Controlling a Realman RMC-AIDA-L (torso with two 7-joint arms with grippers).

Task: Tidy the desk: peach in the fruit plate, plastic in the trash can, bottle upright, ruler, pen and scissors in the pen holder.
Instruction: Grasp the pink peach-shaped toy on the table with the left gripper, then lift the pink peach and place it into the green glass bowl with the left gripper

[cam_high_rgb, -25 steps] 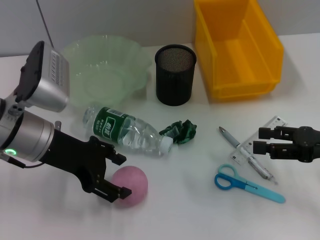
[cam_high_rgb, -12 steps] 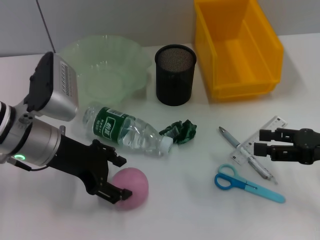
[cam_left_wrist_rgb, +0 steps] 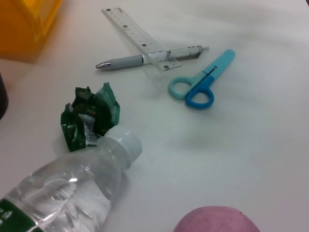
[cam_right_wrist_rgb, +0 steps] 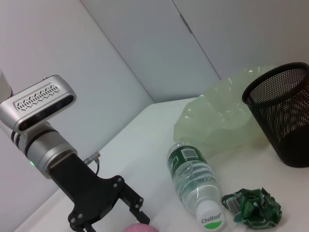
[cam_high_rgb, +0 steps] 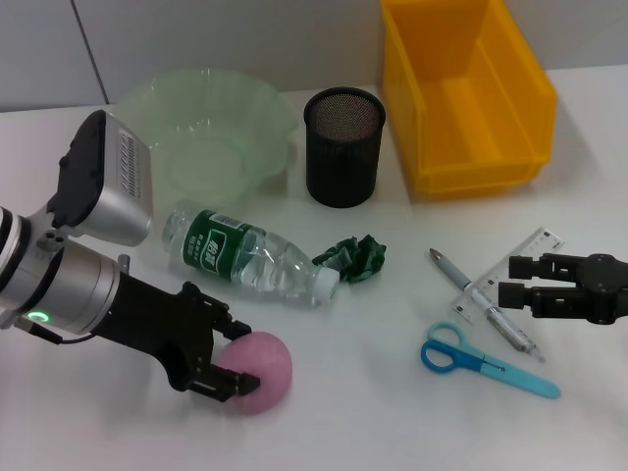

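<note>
The pink peach [cam_high_rgb: 263, 371] lies on the table at the front left; its top shows in the left wrist view [cam_left_wrist_rgb: 217, 221]. My left gripper [cam_high_rgb: 236, 357] is open, with one finger on each side of the peach's left part. The clear bottle [cam_high_rgb: 250, 257] lies on its side, with the crumpled green plastic [cam_high_rgb: 355, 257] by its cap. My right gripper [cam_high_rgb: 512, 280] is open and hovers over the ruler [cam_high_rgb: 538, 243] and pen [cam_high_rgb: 486, 304]. The blue scissors [cam_high_rgb: 486, 361] lie in front of them.
The black mesh pen holder [cam_high_rgb: 343, 145] stands at the back centre. The green translucent fruit plate [cam_high_rgb: 211, 137] is to its left and the yellow bin [cam_high_rgb: 461, 93] to its right. The left arm's camera housing [cam_high_rgb: 103, 182] rises above the bottle's base.
My left gripper has moved down, so its fingers now straddle the peach more closely. The right gripper has barely moved.
</note>
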